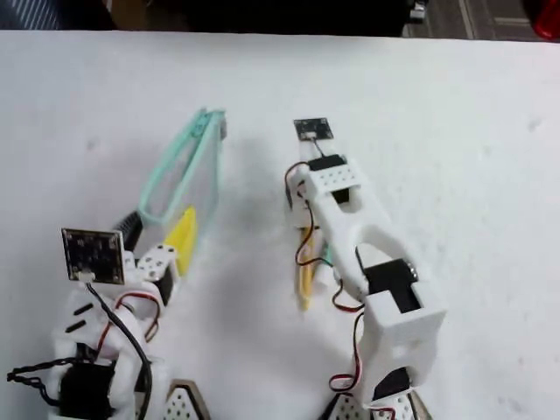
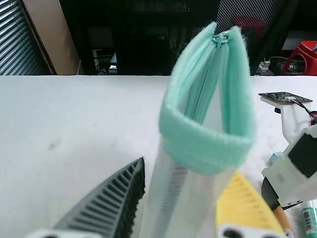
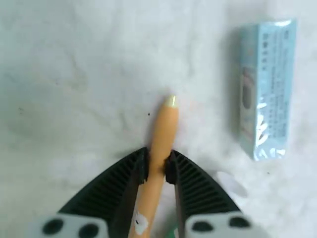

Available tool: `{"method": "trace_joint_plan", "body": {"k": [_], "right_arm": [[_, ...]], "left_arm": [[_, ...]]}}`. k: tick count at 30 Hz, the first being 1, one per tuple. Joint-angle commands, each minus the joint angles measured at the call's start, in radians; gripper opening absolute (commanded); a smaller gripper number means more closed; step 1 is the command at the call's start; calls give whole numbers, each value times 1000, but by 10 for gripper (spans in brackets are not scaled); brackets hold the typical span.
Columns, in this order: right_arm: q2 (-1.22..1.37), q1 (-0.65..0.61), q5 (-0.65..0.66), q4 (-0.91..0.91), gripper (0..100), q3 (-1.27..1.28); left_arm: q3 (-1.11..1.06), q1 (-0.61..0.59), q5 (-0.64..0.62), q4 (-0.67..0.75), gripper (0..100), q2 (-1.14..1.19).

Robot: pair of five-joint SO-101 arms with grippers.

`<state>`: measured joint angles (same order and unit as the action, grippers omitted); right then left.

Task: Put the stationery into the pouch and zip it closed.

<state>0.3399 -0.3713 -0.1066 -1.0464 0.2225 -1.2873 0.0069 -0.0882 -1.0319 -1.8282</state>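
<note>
Two grips confirmed over white table (image 1: 437,105). Found mint pouch (image 2: 208,148) propped mouth-open, left gripper (image 2: 188,171) clamped across its wall. Found right gripper (image 3: 157,161) angled low, pinched on orange pencil (image 3: 166,124), tip apparently touching table. Logged blue packet (image 3: 267,89) near.

White table (image 1: 455,131) runs edge to edge under the high view, and there's a faint grey smudge (image 1: 92,144) on it at ten o'clock, with another little mark (image 1: 534,122) out at two o'clock. Past the far edge at eleven o'clock, slatted blinds (image 2: 15,39), with a tan board (image 2: 49,34) just beside them. Twelve o'clock is dark, with black mesh (image 2: 163,6) showing. And at one o'clock, a red plastic stool (image 2: 302,54) stands behind the table.
</note>
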Motion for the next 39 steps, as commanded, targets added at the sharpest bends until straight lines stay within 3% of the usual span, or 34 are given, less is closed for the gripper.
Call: {"method": "trace_joint_plan", "body": {"k": [1,9,13,25,32,39], "right_arm": [[-1,-4,12,2,16,-26],[-4,-5,14,13,16,-63],[-58,-13,14,-74,16,-121],[-461,-13,14,-291,16,-394],[-746,-25,6,-255,16,-508],[-900,-234,12,41,16,-443]], "left_arm": [[5,7,-8,32,231,-1],[5,7,-9,32,232,-1],[5,7,-9,29,232,-1],[5,7,-9,26,234,-1],[5,8,-8,25,234,-1],[3,8,-5,25,234,-1]]}}
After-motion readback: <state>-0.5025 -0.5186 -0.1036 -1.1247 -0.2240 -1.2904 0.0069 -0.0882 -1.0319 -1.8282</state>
